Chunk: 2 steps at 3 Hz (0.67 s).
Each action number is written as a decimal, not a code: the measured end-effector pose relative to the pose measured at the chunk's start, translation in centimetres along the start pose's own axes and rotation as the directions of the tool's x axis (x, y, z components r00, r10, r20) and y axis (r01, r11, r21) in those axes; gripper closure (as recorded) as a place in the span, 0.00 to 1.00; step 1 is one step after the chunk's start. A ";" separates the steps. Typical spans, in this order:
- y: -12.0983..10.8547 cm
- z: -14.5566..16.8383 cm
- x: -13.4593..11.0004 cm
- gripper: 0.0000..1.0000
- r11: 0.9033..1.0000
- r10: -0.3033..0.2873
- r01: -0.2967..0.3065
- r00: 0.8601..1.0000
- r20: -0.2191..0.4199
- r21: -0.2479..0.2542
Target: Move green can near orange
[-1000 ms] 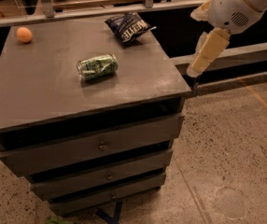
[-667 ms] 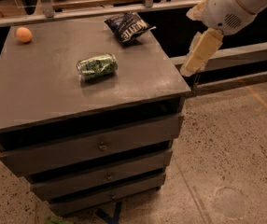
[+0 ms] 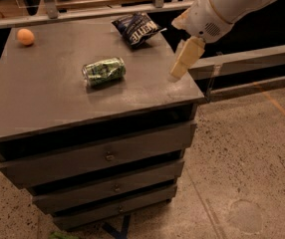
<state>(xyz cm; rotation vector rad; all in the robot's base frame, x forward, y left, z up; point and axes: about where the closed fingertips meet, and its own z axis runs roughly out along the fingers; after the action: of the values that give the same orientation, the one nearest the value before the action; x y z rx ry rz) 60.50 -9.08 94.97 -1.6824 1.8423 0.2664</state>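
Note:
The green can [image 3: 103, 71] lies on its side near the middle of the grey cabinet top [image 3: 48, 98]. The orange [image 3: 25, 36] sits at the far left corner of the top, well apart from the can. My gripper [image 3: 182, 63] hangs from the white arm [image 3: 222, 6] above the right edge of the top, to the right of the can and not touching it. It holds nothing.
A dark blue crinkled chip bag [image 3: 136, 28] lies at the back of the top, right of centre. The cabinet has three drawers [image 3: 105, 156] below. A rail [image 3: 242, 59] runs behind and to the right. Speckled floor [image 3: 242, 173] lies to the right.
The arm and gripper have moved left, from beyond the cabinet's right edge to over its right side, closer to the can. The can, orange and bag have not moved.

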 end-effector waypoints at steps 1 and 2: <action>-0.7 3.1 -2.4 0.00 0.998 -0.044 0.047 0.998 0.050 -0.043; -1.5 6.1 -5.0 0.00 0.992 -0.095 0.102 0.991 0.093 -0.079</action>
<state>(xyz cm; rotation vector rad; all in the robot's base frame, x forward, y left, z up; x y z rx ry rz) 63.77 -1.90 93.37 -1.7829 1.6987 0.3754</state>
